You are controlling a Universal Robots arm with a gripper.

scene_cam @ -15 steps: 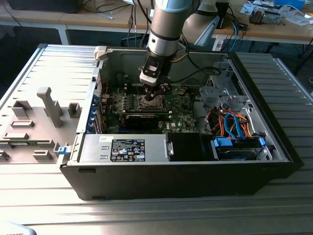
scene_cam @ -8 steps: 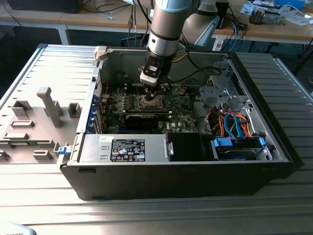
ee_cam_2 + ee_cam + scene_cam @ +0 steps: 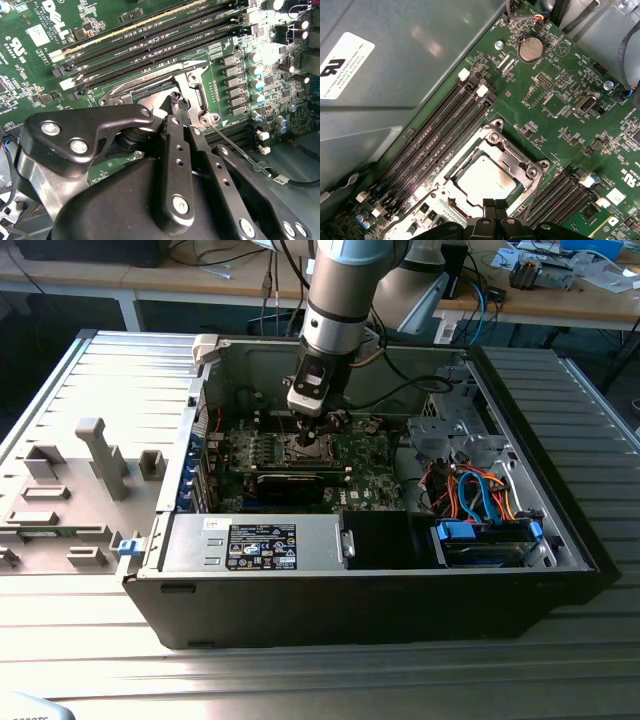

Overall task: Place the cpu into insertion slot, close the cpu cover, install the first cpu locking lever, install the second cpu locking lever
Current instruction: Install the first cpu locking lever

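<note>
Centrally, grey-silver jointed robot arm (image 3: 335, 300) drops steeply into open black computer case (image 3: 400, 610). Black gripper (image 3: 495, 204) sits at the socket's edge, fingertips pressed together, nothing visibly pinched. Small square silvery cpu (image 3: 482, 177) lies in the socket, with the thin silvery frame cover (image 3: 512, 152) lowered around it.

Gripper (image 3: 176, 100) linkage hides most of cpu cover (image 3: 122, 91) in second wrist view; cpu (image 3: 482, 177) corner behind fingertips (image 3: 490, 206) in first wrist view.

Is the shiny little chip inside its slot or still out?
In. In the first wrist view the cpu lies flat beneath the cpu cover, its silvery top showing through the square opening.
</note>
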